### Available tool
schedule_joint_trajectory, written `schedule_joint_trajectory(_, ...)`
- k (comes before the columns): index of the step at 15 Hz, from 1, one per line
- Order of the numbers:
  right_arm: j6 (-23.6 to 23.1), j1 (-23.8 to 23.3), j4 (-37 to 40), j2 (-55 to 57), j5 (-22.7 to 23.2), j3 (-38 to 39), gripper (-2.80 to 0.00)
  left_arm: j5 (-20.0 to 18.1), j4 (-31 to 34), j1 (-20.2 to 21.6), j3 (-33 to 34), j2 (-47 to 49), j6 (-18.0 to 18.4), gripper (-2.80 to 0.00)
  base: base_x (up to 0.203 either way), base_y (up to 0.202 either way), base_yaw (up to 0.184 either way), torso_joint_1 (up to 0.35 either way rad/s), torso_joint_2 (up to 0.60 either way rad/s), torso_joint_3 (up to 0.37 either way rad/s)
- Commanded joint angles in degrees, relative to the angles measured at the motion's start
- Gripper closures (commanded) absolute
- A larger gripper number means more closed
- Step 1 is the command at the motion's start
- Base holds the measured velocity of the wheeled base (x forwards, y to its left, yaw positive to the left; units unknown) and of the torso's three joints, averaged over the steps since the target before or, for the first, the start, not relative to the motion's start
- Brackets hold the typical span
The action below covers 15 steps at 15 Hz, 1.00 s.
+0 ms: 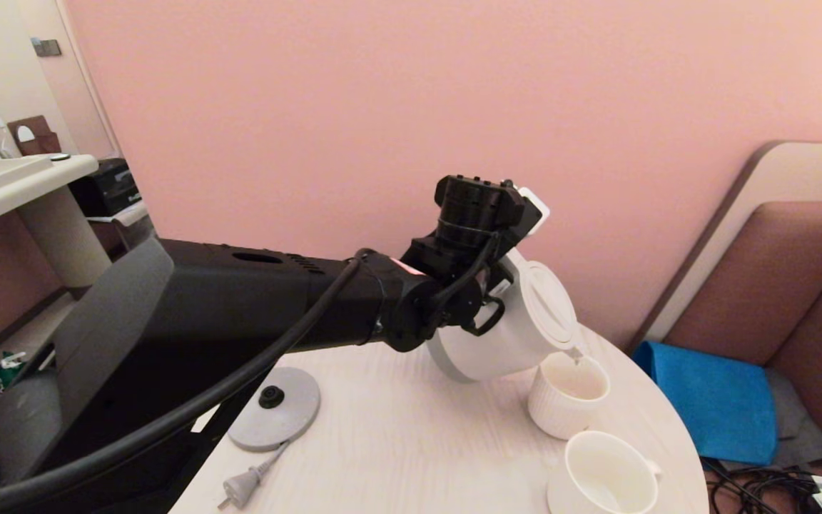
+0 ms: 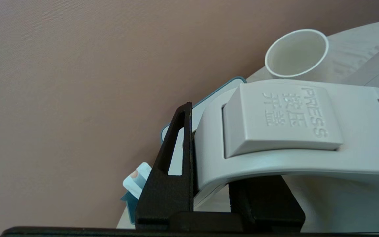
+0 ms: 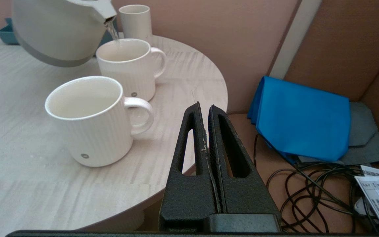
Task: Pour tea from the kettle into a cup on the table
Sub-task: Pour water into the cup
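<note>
Kettle (image 1: 504, 325) tilted spout-down, hanging from the left gripper (image 2: 209, 184), whose fingers (image 2: 171, 177) are clamped on the loop handle just under the PRESS tab. Grip is at the handle so a wrist roll tips the spout over the far mug (image 1: 568, 395); spout sits just above that mug's rim, beyond and below the gripper. Thin stream of tea (image 3: 112, 32) is falling into the mug, so the pour is probably mid-way; fill level can't be read.

Kettle is white plastic with a grey bottom band and flat round lid, lifted clear of the worktop (image 1: 411, 435). Its grey base (image 1: 275, 417) lies on the worktop back toward the robot from the left gripper, plug loose beside it.

Near mug (image 1: 611, 475) stands just beside the far one, apparently empty. A small tumbler (image 3: 136, 20) stands further out.

Right gripper (image 3: 209, 138) is parked off the worktop edge, fingers pressed together, holding nothing.
</note>
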Motion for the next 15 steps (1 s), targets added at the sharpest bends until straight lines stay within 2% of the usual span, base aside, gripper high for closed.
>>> schedule_joint_trajectory(1,0.0,0.0,0.0,0.0,0.0,0.0,0.0,0.2,-0.1,-0.1,-0.1,0.4,0.6,0.0,0.0,0.0,0.0,0.0,0.0,0.0)
schedule_joint_trajectory(15,0.0,0.0,0.0,0.0,0.0,0.0,0.0,0.7,0.5,-0.6,-0.2,0.8,1.3,0.0,0.0,0.0,0.0,0.0,0.0,0.0)
